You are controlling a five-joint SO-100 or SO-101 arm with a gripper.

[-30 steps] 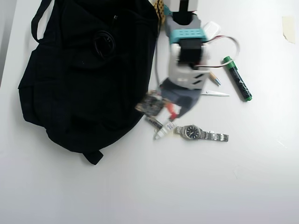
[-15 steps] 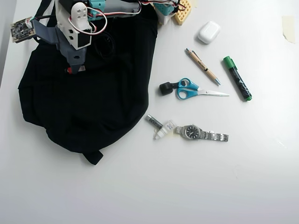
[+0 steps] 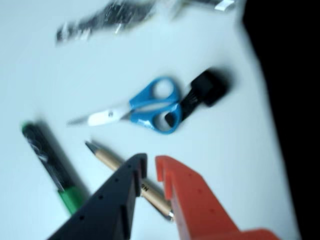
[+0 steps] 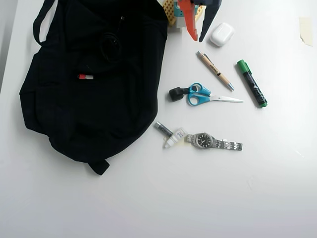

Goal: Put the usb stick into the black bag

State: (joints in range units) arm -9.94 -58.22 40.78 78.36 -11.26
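Note:
The usb stick [image 4: 85, 77], tiny and red with a white end, lies loose on top of the black bag [image 4: 99, 109], left of the bag's middle in the overhead view. The bag fills that view's upper left, and its dark edge [image 3: 295, 100] runs down the right side of the wrist view. My gripper [image 4: 198, 39] hangs at the top of the table, right of the bag and far from the stick. Its orange and black fingers stand a narrow gap apart, empty [image 3: 151, 162], above a wooden pen [image 3: 107, 160].
Right of the bag lie blue scissors [image 4: 200, 95] beside a black block [image 4: 175, 94], the pen [image 4: 215, 71], a green marker [image 4: 251, 83], a white case [image 4: 221, 34], a wristwatch [image 4: 210, 142] and a grey-and-white capped stick [image 4: 168, 134].
The arm swung from the table's middle over to the bag, let the usb stick go there, and has come back to the top right. The stick now lies on the bag.

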